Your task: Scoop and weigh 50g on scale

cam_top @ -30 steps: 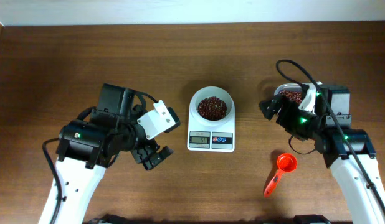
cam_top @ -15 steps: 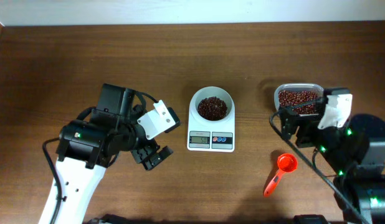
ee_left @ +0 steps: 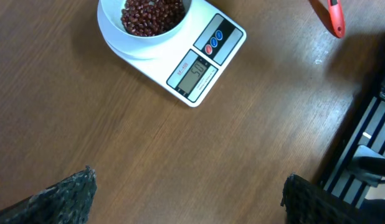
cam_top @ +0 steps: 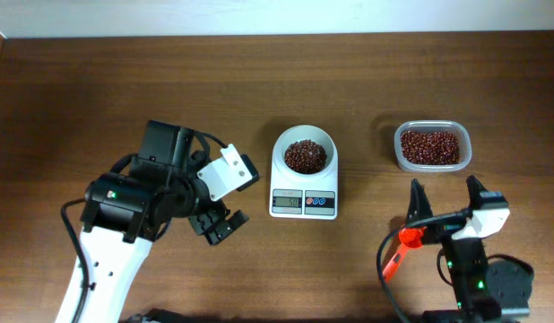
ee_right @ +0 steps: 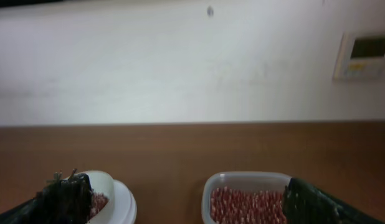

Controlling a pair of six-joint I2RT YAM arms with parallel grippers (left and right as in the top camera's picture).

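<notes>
Both spread wide, pinching nothing: left claw [cam_top: 220, 224] beside the scale [cam_top: 304, 193], right claw [cam_top: 443, 211] over the red scoop [cam_top: 401, 251] lying near the front edge. Scale at the middle of the surface [cam_top: 98, 81], beans [cam_top: 306, 155] in its bowl [cam_top: 281, 144]. Apparently done weighing, hence scoop laid down.

Wide gap separates scale [cam_top: 303, 205] and bean tub [cam_top: 431, 169]; red scoop [cam_top: 410, 237] lies under right hand [cam_top: 445, 203].

White scale [cam_top: 304, 185] with dark red beans [cam_top: 306, 155], orange-red scoop [cam_top: 411, 236], brown wooden table [cam_top: 259, 81]
</notes>
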